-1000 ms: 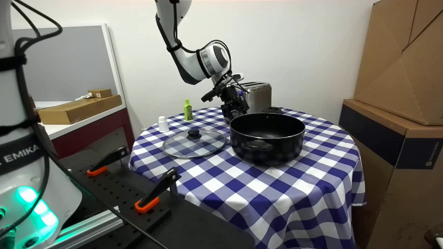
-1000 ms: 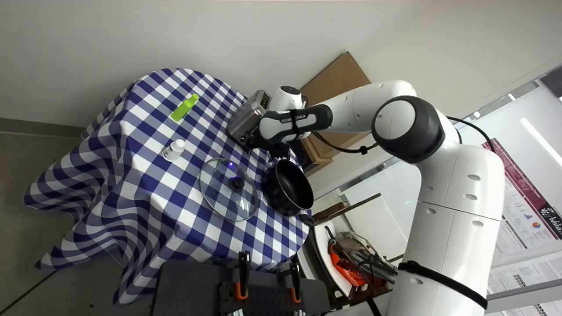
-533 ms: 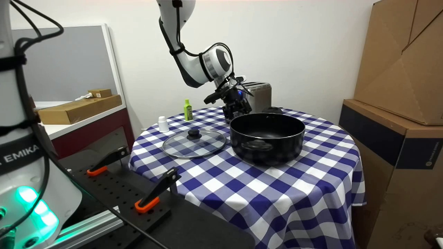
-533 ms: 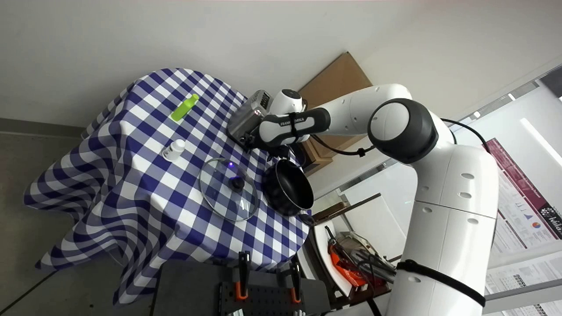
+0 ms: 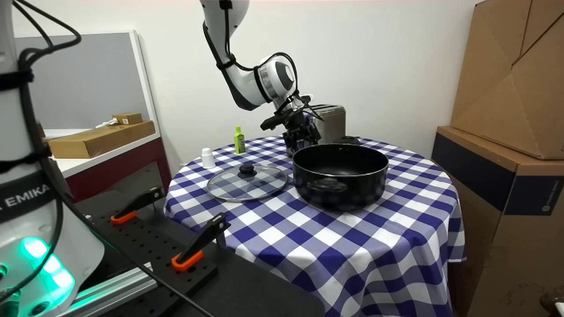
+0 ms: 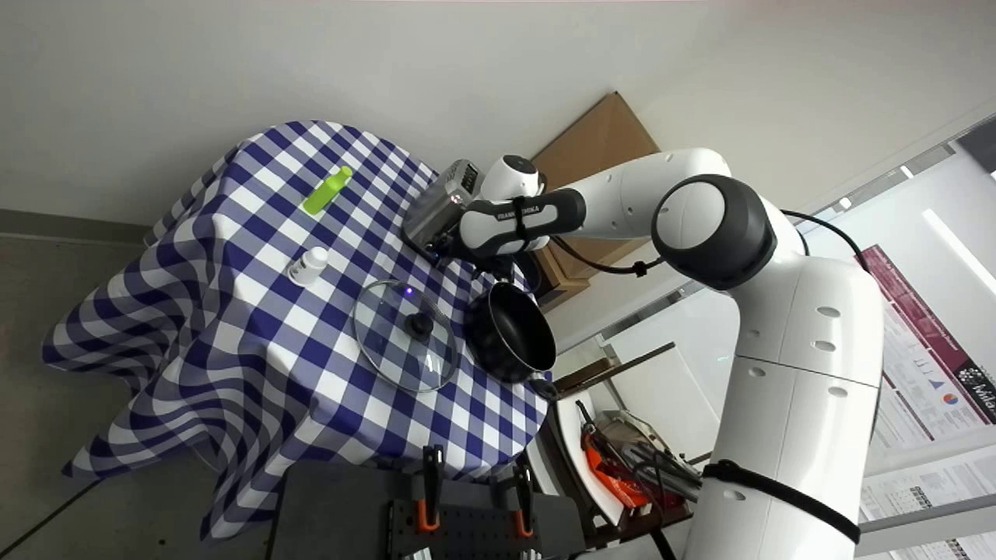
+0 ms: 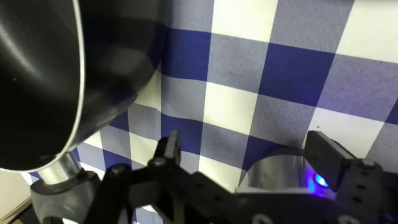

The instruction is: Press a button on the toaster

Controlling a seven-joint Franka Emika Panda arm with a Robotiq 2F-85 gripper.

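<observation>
The shiny silver toaster point(image 5: 332, 125) stands at the far side of the table, behind my gripper point(image 5: 302, 140) in an exterior view. It also shows in an exterior view point(image 6: 434, 210), partly covered by my arm. In the wrist view, my gripper point(image 7: 244, 143) is open, with nothing between its fingers. The toaster's metal end point(image 7: 275, 172) shows below and between the fingers. A lit blue light point(image 7: 321, 180) on the toaster is beside the right-hand finger, which partly covers it. Whether that finger touches the toaster, I cannot tell. The toaster's lower part is hidden by my gripper.
A wide black pot point(image 5: 339, 193) stands close in front of the gripper; it fills the left of the wrist view point(image 7: 124, 53). A glass lid point(image 5: 227, 182), a white bottle point(image 5: 208, 159) and a green bottle point(image 5: 239, 143) are on the checked tablecloth point(image 5: 352, 246). Cardboard boxes point(image 5: 506, 88) stand beside the table.
My arm and gripper have shifted slightly toward the toaster since a second ago. In the last half second they have hardly moved. The blue glow by the gripper looks dimmer in an exterior view.
</observation>
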